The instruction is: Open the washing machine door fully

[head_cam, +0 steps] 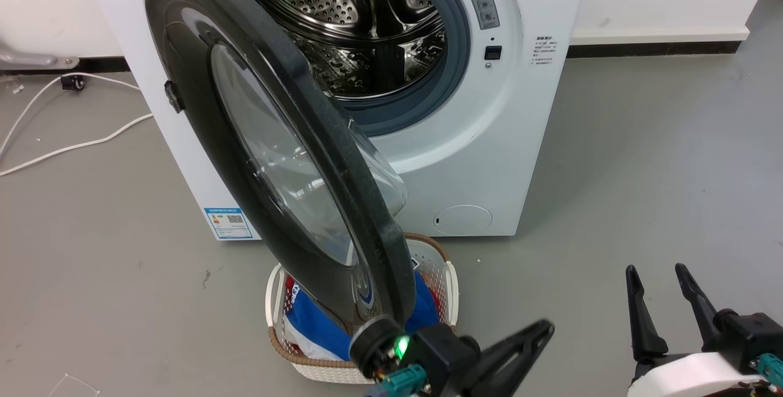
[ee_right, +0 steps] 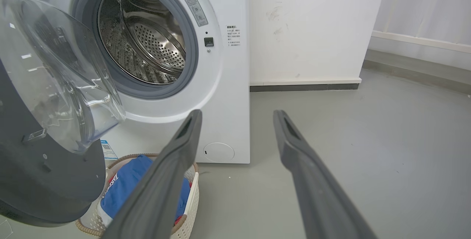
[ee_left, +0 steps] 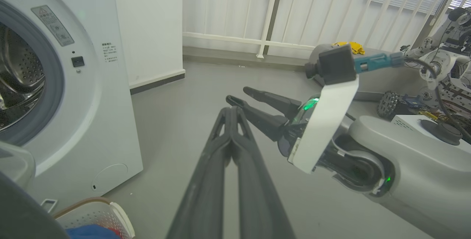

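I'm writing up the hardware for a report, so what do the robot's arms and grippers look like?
The left gripper and right gripper each have two long, tapering dark grey fingers on black bodies. The right arm has a smooth pale shell, a white bracket carrying a black camera, a teal plug with a cable, and green lights.

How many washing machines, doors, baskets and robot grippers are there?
White front-loading washing machine: 1
Round glossy black door with glass window: 1
White woven-rim laundry basket: 1
Dark two-finger grippers: 2 (left gripper, right gripper)
Total: 5
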Controlling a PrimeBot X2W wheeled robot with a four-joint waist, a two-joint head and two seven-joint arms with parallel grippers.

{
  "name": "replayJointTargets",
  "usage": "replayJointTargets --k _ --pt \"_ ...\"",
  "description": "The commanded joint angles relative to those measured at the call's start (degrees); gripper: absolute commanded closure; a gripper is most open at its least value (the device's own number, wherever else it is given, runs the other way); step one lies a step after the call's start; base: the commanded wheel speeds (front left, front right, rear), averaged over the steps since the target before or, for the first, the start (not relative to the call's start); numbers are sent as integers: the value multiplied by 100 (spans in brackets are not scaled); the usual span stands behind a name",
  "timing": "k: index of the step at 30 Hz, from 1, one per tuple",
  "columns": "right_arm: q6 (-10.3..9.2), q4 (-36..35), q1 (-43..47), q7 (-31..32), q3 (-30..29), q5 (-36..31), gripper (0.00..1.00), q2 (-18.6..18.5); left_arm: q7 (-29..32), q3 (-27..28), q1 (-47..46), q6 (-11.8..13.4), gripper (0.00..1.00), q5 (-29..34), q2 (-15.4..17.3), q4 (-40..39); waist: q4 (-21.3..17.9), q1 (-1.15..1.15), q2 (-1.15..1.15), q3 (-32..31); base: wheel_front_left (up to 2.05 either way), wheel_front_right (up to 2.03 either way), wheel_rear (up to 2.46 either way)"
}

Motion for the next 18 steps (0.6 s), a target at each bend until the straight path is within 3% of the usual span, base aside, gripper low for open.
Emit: replayJointTargets --k 1,6,18 --pt "-1 -21 58 3 -2 37 0 18 6 -55 94 -5 100 -38 25 75 -13 0 0 14 0 0 0" --pt "-1 -25 35 25 9 57 0 18 -125 35 89 140 100 36 119 605 -45 0 0 63 0 0 0" --pt "-1 45 -96 12 54 107 0 19 -730 771 -632 744 100 -45 -68 1633 -125 0 0 226 0 0 0"
